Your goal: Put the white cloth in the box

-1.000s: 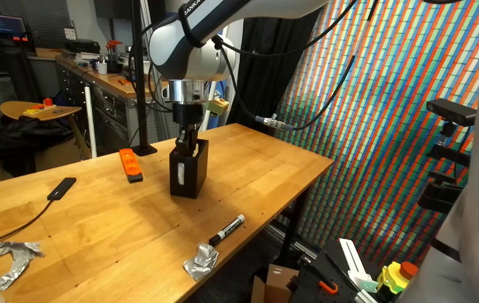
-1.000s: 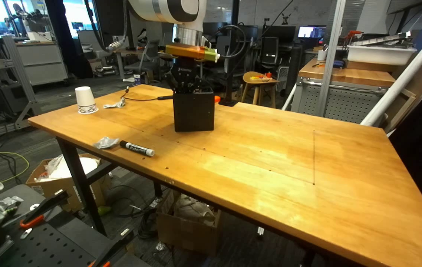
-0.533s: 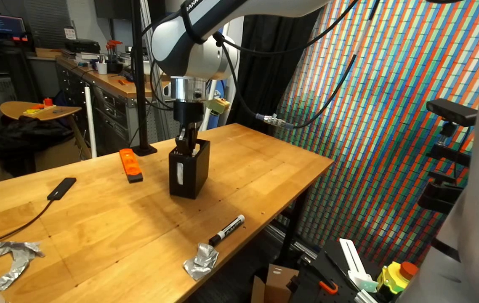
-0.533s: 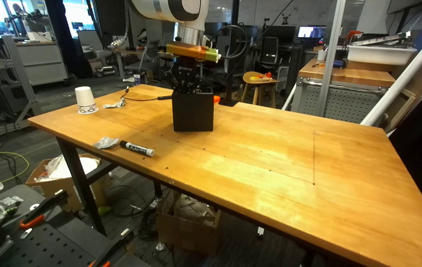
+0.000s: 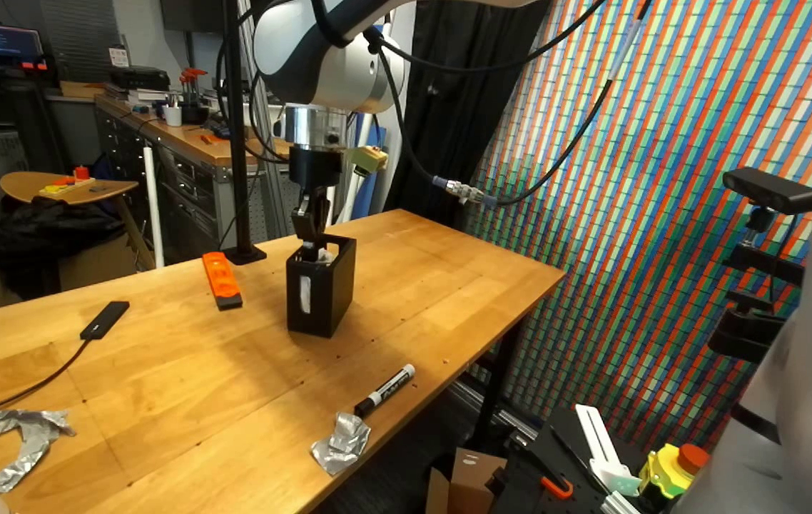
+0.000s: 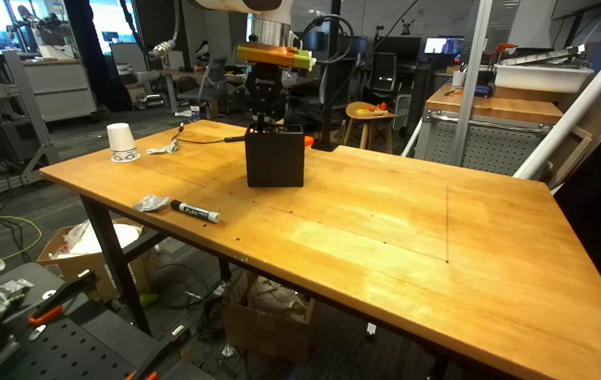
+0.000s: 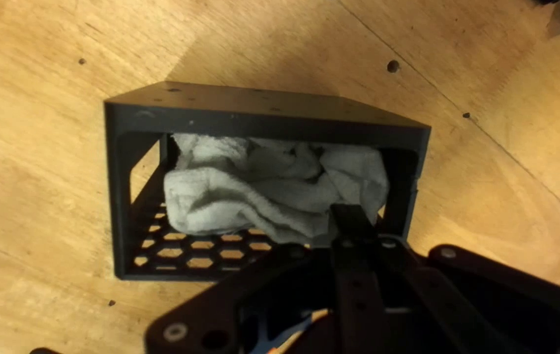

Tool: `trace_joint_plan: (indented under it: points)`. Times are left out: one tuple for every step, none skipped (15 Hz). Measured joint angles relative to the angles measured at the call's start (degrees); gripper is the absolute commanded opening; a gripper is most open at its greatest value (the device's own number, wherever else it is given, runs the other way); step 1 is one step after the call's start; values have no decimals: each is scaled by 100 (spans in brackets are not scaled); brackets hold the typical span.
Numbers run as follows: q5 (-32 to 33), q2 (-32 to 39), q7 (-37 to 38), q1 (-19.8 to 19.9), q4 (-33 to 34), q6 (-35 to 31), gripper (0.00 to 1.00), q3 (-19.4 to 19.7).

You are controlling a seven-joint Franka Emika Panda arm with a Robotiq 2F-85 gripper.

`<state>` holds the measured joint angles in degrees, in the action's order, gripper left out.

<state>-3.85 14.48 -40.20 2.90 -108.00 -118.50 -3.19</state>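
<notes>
A black open-topped box (image 5: 338,293) stands on the wooden table; it also shows in the other views (image 6: 275,158) (image 7: 260,110). The crumpled white cloth (image 7: 240,201) lies inside the box, against one long wall. In an exterior view the cloth shows near the rim (image 5: 325,255) and through a side slot. My gripper (image 5: 311,250) points down, its fingertips at the box's opening (image 6: 261,125). In the wrist view the fingertips (image 7: 354,219) look together, near one end of the box, in front of the cloth. I see no cloth pinched between them.
A marker (image 5: 384,390) and crumpled foil (image 5: 342,442) lie by the table edge. An orange tool (image 5: 222,280) lies near a black post (image 5: 238,143). A black device (image 5: 105,320) with a cable, more foil (image 5: 28,442) and a white cup (image 6: 121,141) are farther along.
My gripper was deeper in the box and has risen, so only its fingertips are at the opening. The box shifted very slightly at first, then stayed still.
</notes>
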Motion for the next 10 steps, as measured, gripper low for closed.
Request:
trace_joint_plan:
  points:
    - [38,2,0,0,42,0,0,0]
    - [68,7,0,0,79,-1,0,1]
    - [99,20,0,0,117,-1,0,2]
    - [132,41,0,0,149,-4,0,6]
    - [148,71,-4,1,184,-4,0,13]
    - [168,106,-6,2,216,-6,0,26]
    - [191,150,-7,9,254,-7,0,40]
    - [218,202,-10,21,295,-10,0,55]
    - [248,259,-14,37,339,-11,0,71]
    - [265,319,-27,64,386,-11,0,80]
